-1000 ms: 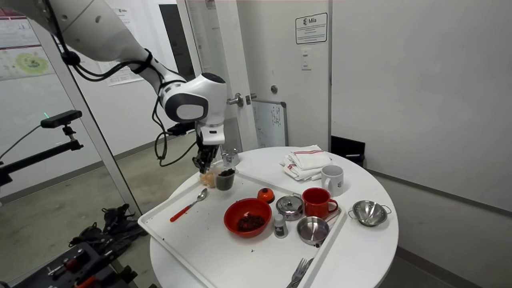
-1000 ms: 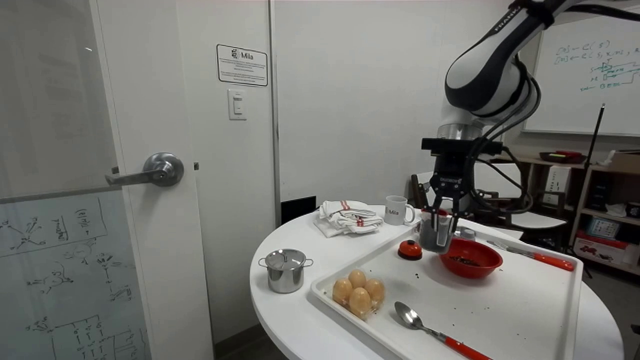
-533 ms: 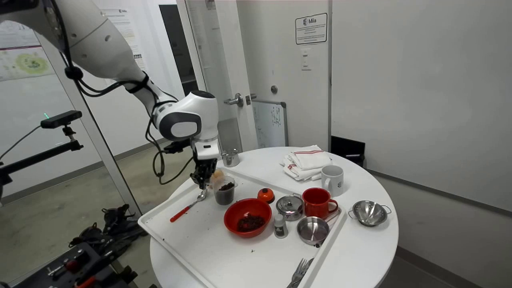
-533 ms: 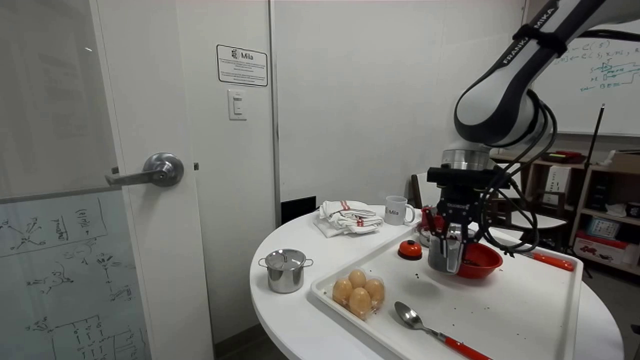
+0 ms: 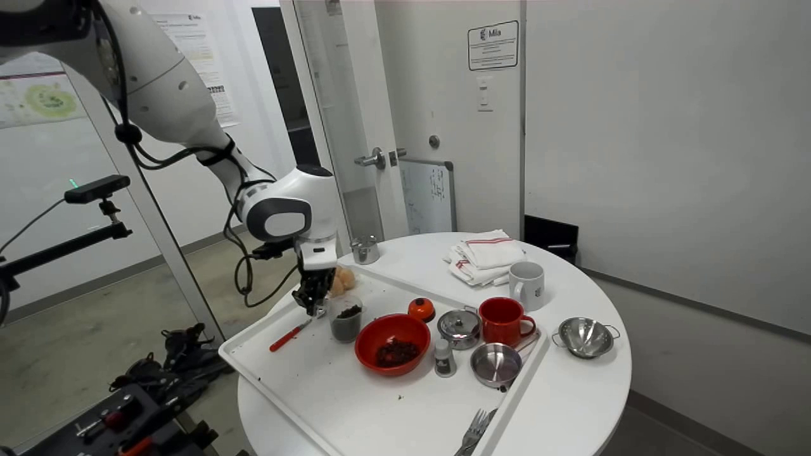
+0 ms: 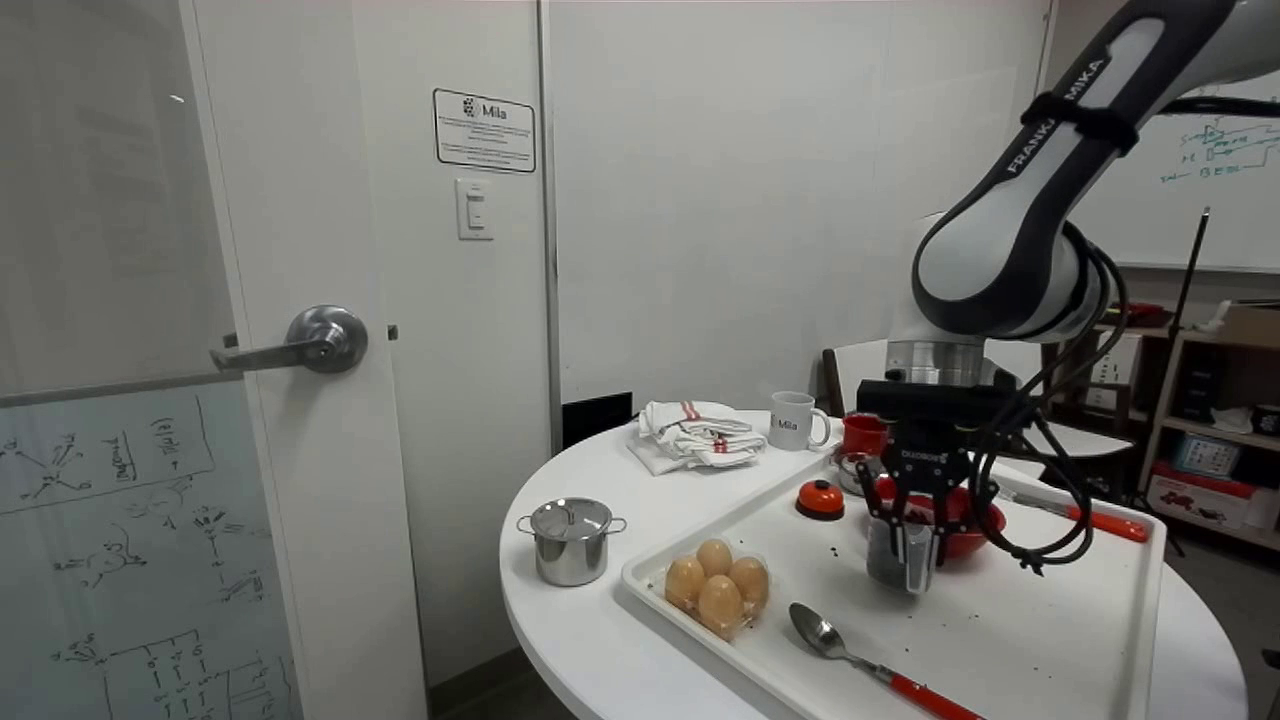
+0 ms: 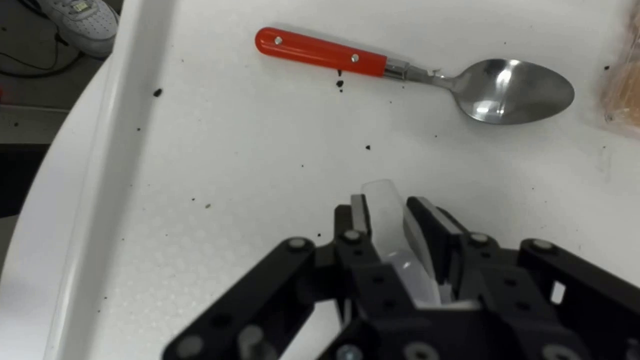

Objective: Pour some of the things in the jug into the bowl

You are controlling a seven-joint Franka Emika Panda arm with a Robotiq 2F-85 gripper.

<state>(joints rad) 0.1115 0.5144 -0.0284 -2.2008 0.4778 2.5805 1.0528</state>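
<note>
The jug [image 5: 346, 328] is a small clear plastic vessel with dark bits inside. It stands roughly upright, low over the tray, beside the bowl; I cannot tell whether its base touches the tray. It also shows in an exterior view [image 6: 887, 562], partly behind the fingers. My gripper [image 7: 387, 201] is shut on the jug's clear handle [image 7: 384, 215], one finger on each side; the jug's body is hidden in the wrist view. The wide red bowl [image 5: 370, 342] holds dark bits. In an exterior view the bowl [image 6: 968, 545] is partly hidden by the gripper and cables.
A white rimmed tray [image 6: 1000, 650] carries a red-handled spoon [image 7: 325, 52], a pack of eggs [image 6: 718, 590] and an orange-black knob-like item [image 6: 820, 500]. A lidded pot [image 5: 459, 327], a shaker [image 5: 444, 361], a steel pan [image 5: 496, 365] and a red mug [image 5: 500, 322] stand beyond the bowl.
The gripper has carried the jug downward and away from the eggs, staying beside the bowl. The bowl and the other items have not moved.
</note>
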